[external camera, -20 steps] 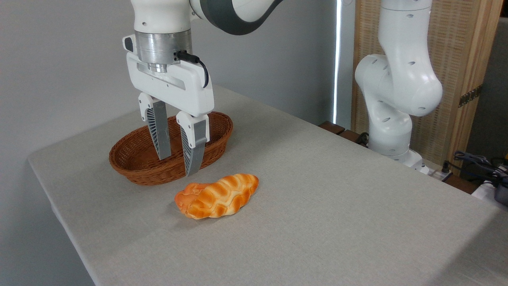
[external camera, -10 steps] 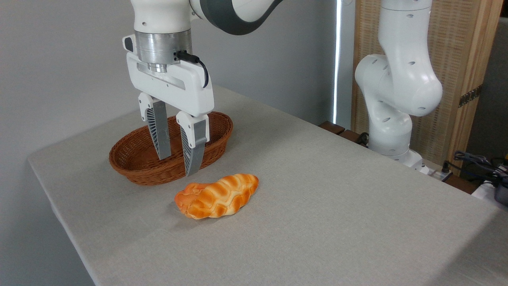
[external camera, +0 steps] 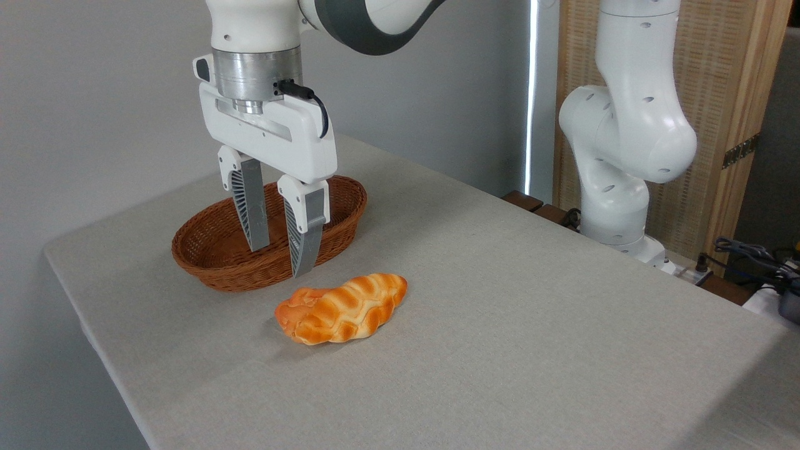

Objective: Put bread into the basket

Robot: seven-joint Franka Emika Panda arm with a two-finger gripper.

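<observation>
The bread [external camera: 342, 308], a long golden-orange loaf with pale cross ridges, lies flat on the grey tablecloth near the table's middle. Behind it to the left sits the reddish-brown wicker basket [external camera: 209, 265], with nothing showing inside. My gripper [external camera: 279, 262] hangs in front of the basket, above and to the left of the bread, pointing down. Its two grey ribbed fingers [external camera: 252, 212] stand apart with nothing between them, and they hide part of the basket's inside.
A second arm's white base [external camera: 622, 150] rises at the table's far right edge. Cables and dark gear [external camera: 759, 262] lie off the table at the right. A grey wall stands behind, and the table's left edge [external camera: 94, 331] drops off near the basket.
</observation>
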